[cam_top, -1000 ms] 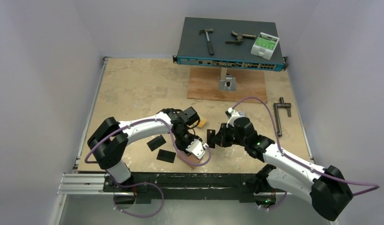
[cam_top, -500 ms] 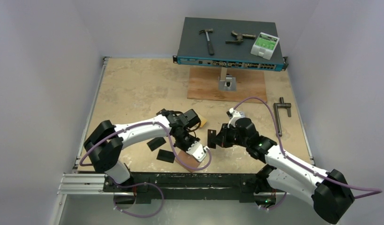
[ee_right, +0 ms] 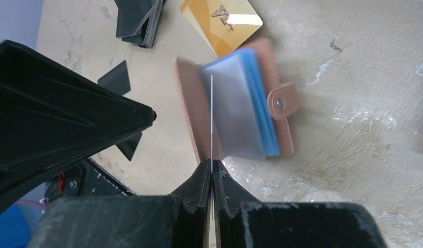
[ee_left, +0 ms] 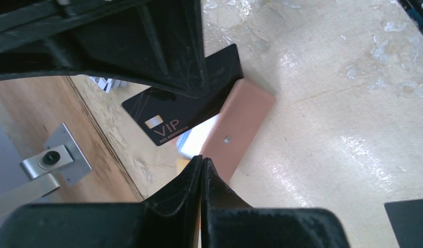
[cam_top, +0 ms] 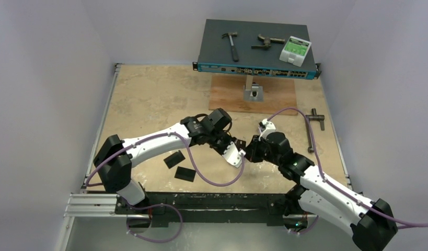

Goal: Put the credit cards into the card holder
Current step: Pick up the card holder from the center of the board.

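The beige table (cam_top: 143, 99) had plenty of bare room to the left and far side, and both arms met mid-table, well off every edge. The left gripper (ee_left: 201, 165) had swung in from the near edge, fingers pressed together. The right gripper (ee_right: 212, 168) pinched a black card (ee_left: 173, 111) over the open pink card holder (ee_right: 191, 108). Two loose black cards (cam_top: 184, 173) hadn't moved.

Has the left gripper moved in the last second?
Yes. The left gripper swung right, away from the black card stacks, toward the right gripper.
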Robot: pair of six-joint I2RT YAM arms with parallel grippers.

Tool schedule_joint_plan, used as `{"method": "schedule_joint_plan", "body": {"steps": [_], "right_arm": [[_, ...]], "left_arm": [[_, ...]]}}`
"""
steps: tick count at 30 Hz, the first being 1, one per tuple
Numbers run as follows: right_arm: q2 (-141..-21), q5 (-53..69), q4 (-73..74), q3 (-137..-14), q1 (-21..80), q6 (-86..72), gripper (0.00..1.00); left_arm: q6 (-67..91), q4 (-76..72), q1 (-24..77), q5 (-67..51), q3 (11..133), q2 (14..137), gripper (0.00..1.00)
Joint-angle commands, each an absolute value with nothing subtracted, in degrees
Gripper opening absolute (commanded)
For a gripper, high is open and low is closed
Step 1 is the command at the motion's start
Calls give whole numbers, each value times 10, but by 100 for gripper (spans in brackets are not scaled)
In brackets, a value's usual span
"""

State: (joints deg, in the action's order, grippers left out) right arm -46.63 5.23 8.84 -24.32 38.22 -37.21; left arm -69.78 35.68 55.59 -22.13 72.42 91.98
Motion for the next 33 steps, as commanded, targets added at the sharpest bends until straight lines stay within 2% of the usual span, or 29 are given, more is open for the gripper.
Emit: {"method": "schedule_joint_plan", "body": {"steps": [1,8,17,24,25,26,31,33], "right_arm": [[-454,28,94,-263,382,-378,0],[-477,53,68,-249,381,-364,0],[-549,75,19,-276,382,-343,0],[-557,96,3,-287,382,-338,0],[-556,98,-4,-287,382,-338,0],[-554,102,-10,-288,382,-337,0],[-557,114,-21,-287,381,-342,0],[-558,118,-25,-287,383,-343,0]], "left_arm": [[-763,330,562,-219,676,900,0],[-840,274,568,-211,514,858,0],[-840,274,552,-211,469,821,0],[-840,274,446,-211,580,815,0],[-469,209,436,-215,596,816,0],[-313,204,432,-218,602,816,6],[-156,228,425,-234,631,824,38],[-121,236,424,-242,640,828,42]]}}
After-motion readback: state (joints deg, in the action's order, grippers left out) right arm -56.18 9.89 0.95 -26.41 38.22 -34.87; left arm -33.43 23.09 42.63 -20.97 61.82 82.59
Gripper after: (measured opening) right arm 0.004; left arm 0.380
